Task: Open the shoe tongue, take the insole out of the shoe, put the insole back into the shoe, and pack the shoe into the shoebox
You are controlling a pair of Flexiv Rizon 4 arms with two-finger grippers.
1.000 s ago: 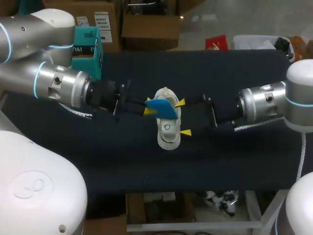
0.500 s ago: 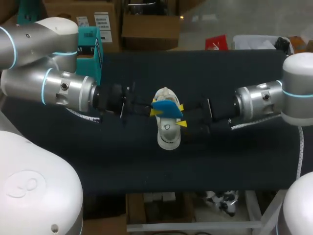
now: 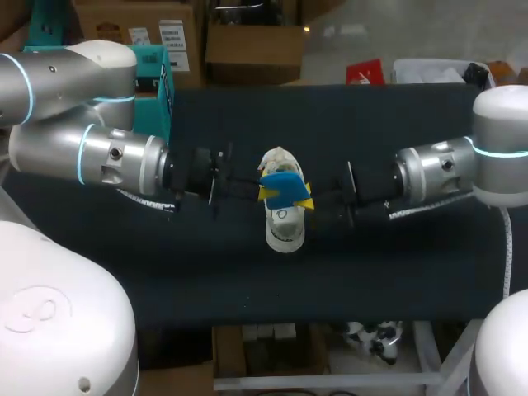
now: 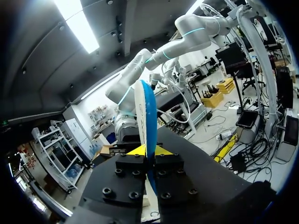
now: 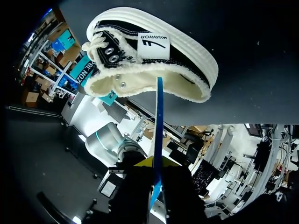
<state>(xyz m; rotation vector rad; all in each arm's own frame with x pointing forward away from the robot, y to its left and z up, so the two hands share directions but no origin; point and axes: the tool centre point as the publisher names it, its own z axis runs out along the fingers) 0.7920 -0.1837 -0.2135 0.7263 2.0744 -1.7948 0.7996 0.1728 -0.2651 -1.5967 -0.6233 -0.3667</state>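
Both grippers are pinching the blue insole (image 3: 283, 185) at frame centre, just above the shoe (image 3: 283, 229). The left gripper (image 3: 262, 191) is clamping one edge and the right gripper (image 3: 307, 202) the other. I'm reading this as reinsertion. One arm should be letting go before the other is steering. Tilt the insole end-first into the opening rather than flat.

shoe (image 3: 283, 229): 1 | insole (image 3: 281, 185): 1 | grippers (image 3: 264, 193) (image 3: 307, 204): 2 | teal box (image 3: 152, 73): 1
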